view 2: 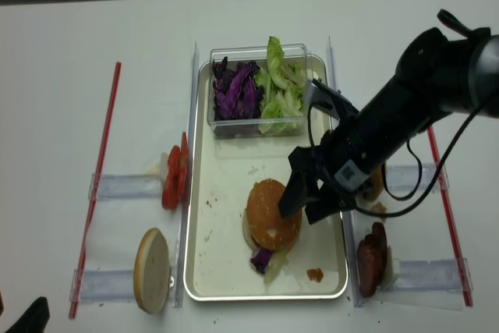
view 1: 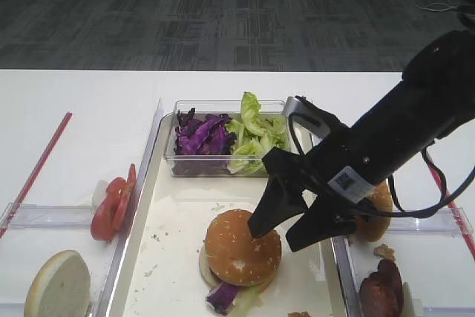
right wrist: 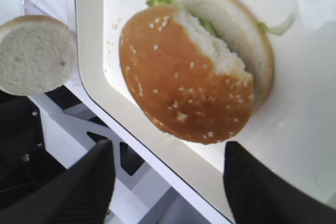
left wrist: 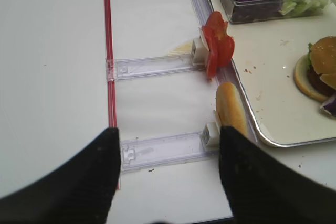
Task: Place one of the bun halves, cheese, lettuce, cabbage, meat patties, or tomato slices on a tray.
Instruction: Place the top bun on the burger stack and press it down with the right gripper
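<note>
**Bun top is on, claw let go**

So the sesame bun [view 1: 242, 246] caps the stack on the tray [view 1: 167, 257], a bit off-centre. Right claw [view 1: 286, 231] hangs just beside it, jaws spread, holding nothing. Left claw [left wrist: 165, 174] sits open too, parked by the tomato [left wrist: 217, 45].

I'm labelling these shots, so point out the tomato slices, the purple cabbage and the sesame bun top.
tomato slices [view 1: 113, 209]: high view, front slice.
purple cabbage [view 1: 202, 136]: high view, heap's middle.
sesame bun top [right wrist: 184, 80]: right wrist view, crust centre.
</note>
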### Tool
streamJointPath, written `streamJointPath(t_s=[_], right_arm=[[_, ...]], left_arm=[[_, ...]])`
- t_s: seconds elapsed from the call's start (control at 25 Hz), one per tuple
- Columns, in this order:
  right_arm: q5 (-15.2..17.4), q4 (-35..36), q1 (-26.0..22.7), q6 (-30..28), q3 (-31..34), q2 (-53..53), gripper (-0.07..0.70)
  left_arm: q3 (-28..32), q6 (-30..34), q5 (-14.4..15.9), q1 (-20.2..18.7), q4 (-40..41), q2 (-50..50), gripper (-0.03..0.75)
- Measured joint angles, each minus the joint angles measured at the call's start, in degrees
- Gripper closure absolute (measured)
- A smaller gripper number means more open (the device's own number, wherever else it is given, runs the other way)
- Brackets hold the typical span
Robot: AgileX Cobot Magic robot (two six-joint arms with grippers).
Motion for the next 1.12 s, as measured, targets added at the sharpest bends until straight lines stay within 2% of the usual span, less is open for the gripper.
streamJointPath(t_s=[0.24,0.6,0.8,1.12], right_arm=[[1.0,-4.6,0.0,4.6,-2.6,-2.1,0.162],[6.8,-8.6,0.0,9.7,-7.7,-2.6,0.162],[9.5,-13.1,0.0,13.2,-11.4,-2.6,0.162],[10.1,-17.2,0.0,16.4,-15.8,-2.6,0.162]], left_arm=[[0.0,0.0,0.0,0.0,0.0,0.0,0.32],[0.0,0.0,0.0,0.0,0.0,0.0,0.32],[0.0,0.0,0.0,0.0,0.0,0.0,0.32],[0.0,0.0,0.0,0.0,0.0,0.0,0.32]])
